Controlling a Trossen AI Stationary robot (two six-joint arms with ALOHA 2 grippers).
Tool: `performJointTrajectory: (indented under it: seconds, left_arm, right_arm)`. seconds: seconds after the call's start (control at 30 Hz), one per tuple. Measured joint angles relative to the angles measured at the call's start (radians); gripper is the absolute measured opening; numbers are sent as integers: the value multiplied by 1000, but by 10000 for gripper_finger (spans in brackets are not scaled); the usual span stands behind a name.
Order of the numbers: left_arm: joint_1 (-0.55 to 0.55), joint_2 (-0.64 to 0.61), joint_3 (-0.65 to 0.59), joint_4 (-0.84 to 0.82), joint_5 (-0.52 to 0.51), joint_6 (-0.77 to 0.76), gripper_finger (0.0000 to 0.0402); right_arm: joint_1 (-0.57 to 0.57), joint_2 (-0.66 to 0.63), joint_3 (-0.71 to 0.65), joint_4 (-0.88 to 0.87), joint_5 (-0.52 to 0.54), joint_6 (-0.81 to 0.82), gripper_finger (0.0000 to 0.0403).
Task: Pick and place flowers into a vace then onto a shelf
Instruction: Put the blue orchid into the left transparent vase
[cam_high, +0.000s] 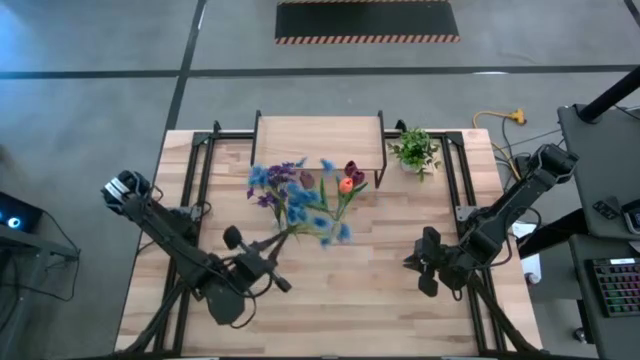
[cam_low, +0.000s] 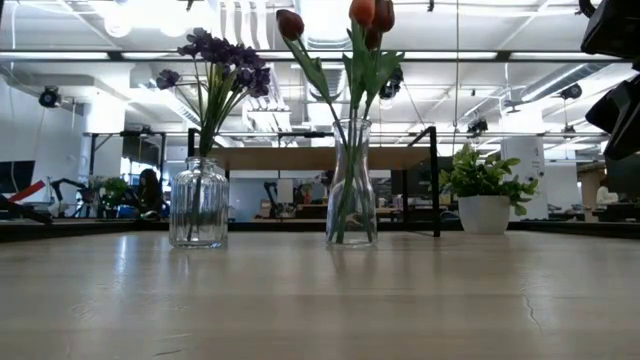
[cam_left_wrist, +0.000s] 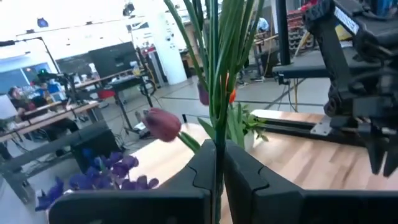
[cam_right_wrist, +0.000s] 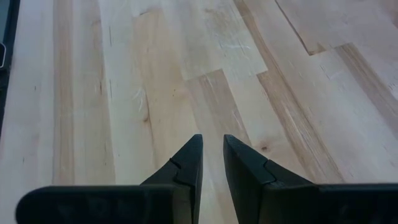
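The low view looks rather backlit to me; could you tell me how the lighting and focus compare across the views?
Low view: bright ceiling lights wash out the top, the flowers read dark against them. Left wrist view: blown-out background, the near stems soft. High view: evenly lit. Right wrist view: even light on the table, sharp wood grain.

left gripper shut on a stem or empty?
Shut on a stem. In the left wrist view the left gripper has its fingers pressed against green flower stems rising between them, with a dark red tulip alongside.

The table (cam_high: 330, 270) is viewed straight down from above and level from its surface. Close forward views are given from each wrist. The flowers (cam_low: 345, 60) are shared by three views.
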Motion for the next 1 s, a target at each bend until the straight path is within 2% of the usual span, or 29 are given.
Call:
performJointTrajectory:
  seconds: [0.4,1.0]
  left_arm:
    - [10,4,-140,-3,-1,-359,0]
    - [64,-27,-330,-1,2,-537,0]
  right_arm:
    - [0,0,0,-2,0,-9,56]
    - [0,0,-2,0,-3,3,56]
